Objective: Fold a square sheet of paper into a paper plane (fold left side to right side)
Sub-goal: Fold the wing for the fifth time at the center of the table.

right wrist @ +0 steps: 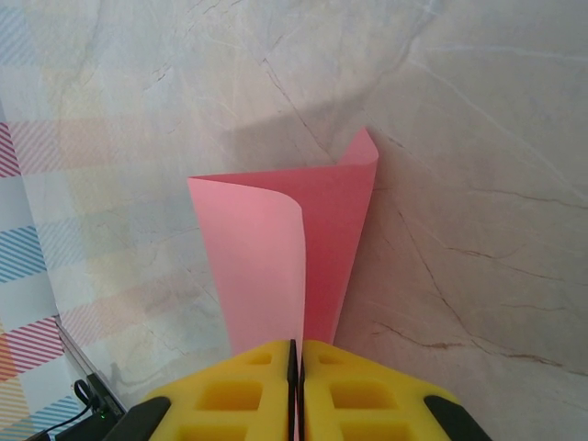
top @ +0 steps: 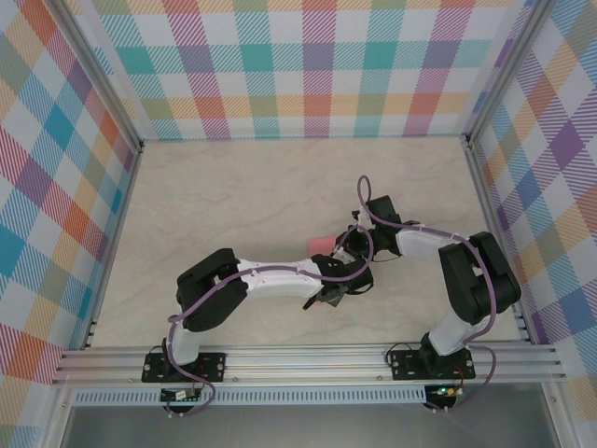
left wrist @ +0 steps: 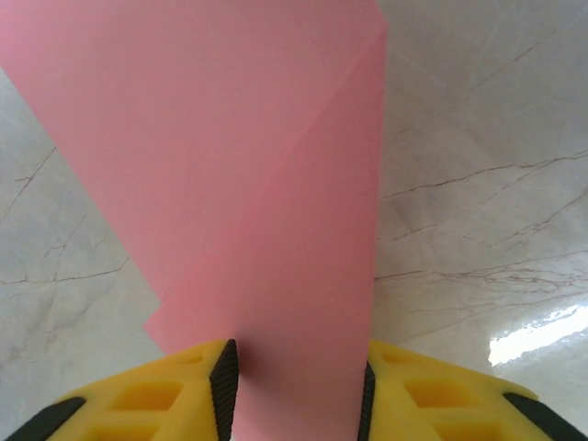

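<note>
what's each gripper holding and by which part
The right gripper is shut on the square sheet of paper, pinching its near edge. The left gripper stands open astride the paper, no clear grip.

Both arms bend at the elbow and reach toward each other. The right gripper [right wrist: 296,354] pinches the square sheet of paper [right wrist: 266,257] between closed yellow fingers; the left gripper [left wrist: 296,377] holds its fingers apart.
</note>
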Robot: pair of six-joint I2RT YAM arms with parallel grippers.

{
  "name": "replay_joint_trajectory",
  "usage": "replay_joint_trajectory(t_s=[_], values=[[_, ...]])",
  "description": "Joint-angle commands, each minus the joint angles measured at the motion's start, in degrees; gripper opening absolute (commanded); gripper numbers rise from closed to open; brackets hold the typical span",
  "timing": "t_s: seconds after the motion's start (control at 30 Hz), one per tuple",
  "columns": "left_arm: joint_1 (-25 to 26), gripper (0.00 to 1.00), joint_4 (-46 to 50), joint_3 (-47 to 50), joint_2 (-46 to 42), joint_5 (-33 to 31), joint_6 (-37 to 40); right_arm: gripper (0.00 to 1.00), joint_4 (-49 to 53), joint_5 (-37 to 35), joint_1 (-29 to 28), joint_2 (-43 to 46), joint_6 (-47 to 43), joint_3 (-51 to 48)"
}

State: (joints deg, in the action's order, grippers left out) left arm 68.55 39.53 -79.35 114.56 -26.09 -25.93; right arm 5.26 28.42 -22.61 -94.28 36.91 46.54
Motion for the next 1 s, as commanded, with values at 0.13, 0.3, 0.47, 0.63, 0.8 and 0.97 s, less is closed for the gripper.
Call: replay_joint_trajectory(t_s=[0.13,0.3,0.47,0.63,0.8,0.97], values=[[0.88,0.31,3.19,-3.35,2.41,-1.13,-0.43,0.12,1.68,-0.64,-0.35,0.17,-0.25,0.40],[0.87,0.27,3.66,-4.09,3.26,-0.97,-0.42,0.15,1.82,-0.67,-0.39,-0.11,-0.27,0.48],[0.70,0.24,4.11,-4.41,3.44,-0.90,-0.52,0.23,2.47,-1.25,-0.24,1.51,-0.74,0.48],[-0.13,0.18,3.02,-3.56,1.92,0.04,-0.65,0.36,4.95,-2.90,0.79,6.10,-1.78,0.31],[-1.46,0.11,0.64,-1.69,-0.04,2.21,-0.81,0.49,9.85,-5.81,4.36,14.37,-3.53,-0.63],[-2.76,0.06,-1.57,-0.06,-1.85,4.61,-1.14,0.57,16.07,-9.40,7.47,21.98,-6.28,-1.41]])
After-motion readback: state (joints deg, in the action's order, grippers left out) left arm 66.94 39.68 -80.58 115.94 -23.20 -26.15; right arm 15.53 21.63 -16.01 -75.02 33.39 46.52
